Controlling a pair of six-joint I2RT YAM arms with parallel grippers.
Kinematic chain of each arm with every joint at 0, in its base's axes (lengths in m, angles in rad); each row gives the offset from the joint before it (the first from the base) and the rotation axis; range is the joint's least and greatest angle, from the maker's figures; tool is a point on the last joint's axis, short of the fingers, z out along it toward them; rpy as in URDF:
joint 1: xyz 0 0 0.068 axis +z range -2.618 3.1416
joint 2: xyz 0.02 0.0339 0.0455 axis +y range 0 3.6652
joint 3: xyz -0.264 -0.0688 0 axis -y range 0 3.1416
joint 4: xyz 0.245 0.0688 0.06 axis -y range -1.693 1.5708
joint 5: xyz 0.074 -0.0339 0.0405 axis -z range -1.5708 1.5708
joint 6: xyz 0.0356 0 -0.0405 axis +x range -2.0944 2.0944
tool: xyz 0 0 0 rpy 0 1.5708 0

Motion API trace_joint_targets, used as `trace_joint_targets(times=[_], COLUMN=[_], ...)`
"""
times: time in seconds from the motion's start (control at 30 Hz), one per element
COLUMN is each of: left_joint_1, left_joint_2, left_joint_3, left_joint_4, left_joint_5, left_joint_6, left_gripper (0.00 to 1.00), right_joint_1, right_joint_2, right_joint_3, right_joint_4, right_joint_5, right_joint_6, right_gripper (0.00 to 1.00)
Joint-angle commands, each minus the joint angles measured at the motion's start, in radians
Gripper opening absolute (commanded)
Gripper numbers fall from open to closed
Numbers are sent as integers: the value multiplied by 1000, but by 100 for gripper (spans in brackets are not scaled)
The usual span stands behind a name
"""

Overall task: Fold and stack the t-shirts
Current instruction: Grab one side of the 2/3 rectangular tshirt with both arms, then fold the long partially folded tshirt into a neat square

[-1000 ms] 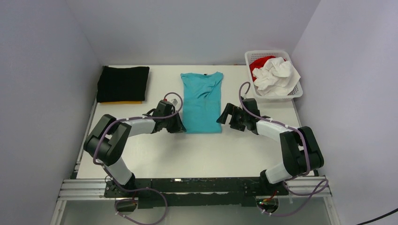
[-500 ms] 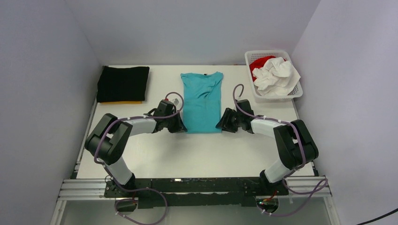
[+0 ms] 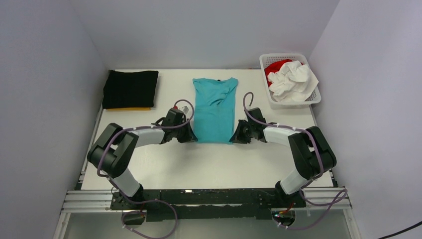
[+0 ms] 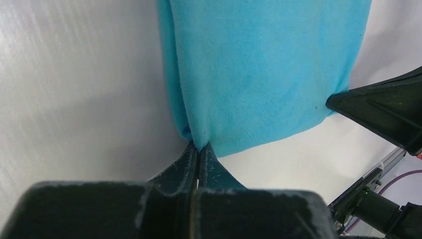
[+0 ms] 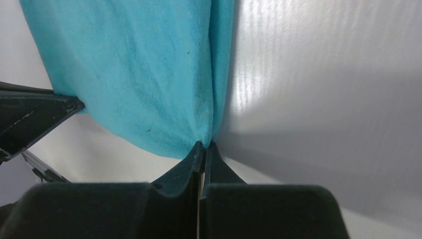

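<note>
A turquoise t-shirt (image 3: 214, 108) lies lengthwise in the middle of the table, sleeves folded in, its dark neck label at the far end. My left gripper (image 3: 191, 138) is shut on its near left hem corner (image 4: 200, 142). At the near right hem corner (image 5: 204, 137), my right gripper (image 3: 233, 139) is likewise shut on the cloth. In the left wrist view the turquoise t-shirt (image 4: 259, 64) fills the upper half, with the right gripper's finger (image 4: 383, 107) at its far corner. A folded black t-shirt (image 3: 130, 88) rests on an orange-yellow one (image 3: 133, 108) at the far left.
A white lattice basket (image 3: 314, 97) at the far right corner holds a crumpled white shirt (image 3: 293, 79) over a red one (image 3: 274, 66). Grey walls close in the table on three sides. White tabletop (image 3: 209, 164) stretches between the shirt's hem and the arm bases.
My right gripper moved to the shirt's near right corner and shut on it. The left gripper finished closing on the near left corner and stayed put.
</note>
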Motion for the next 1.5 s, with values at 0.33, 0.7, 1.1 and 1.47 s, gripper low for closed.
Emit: trace_joint_targets(times=[0.33, 0.7, 1.1, 1.47], left_joint_1=[-146, -210, -81, 2], left_joint_2=[-520, -945, -637, -278], left_joint_3=[-205, -187, 63, 336], left_joint_4=[-383, -464, -313, -327], left_joint_5=[-82, 63, -127, -230], left_joint_6=[37, 97, 143, 168], left_gripper=[0, 0, 0, 0], right_joint_1=[125, 195, 4, -102], right_joint_2=[-262, -447, -348, -164], right_joint_3=[-8, 75, 224, 359], right_joint_4=[-431, -555, -397, -301], right_joint_5=[-363, -526, -347, -120], right_joint_6=[-166, -141, -129, -118], right_gripper=[0, 0, 0, 0])
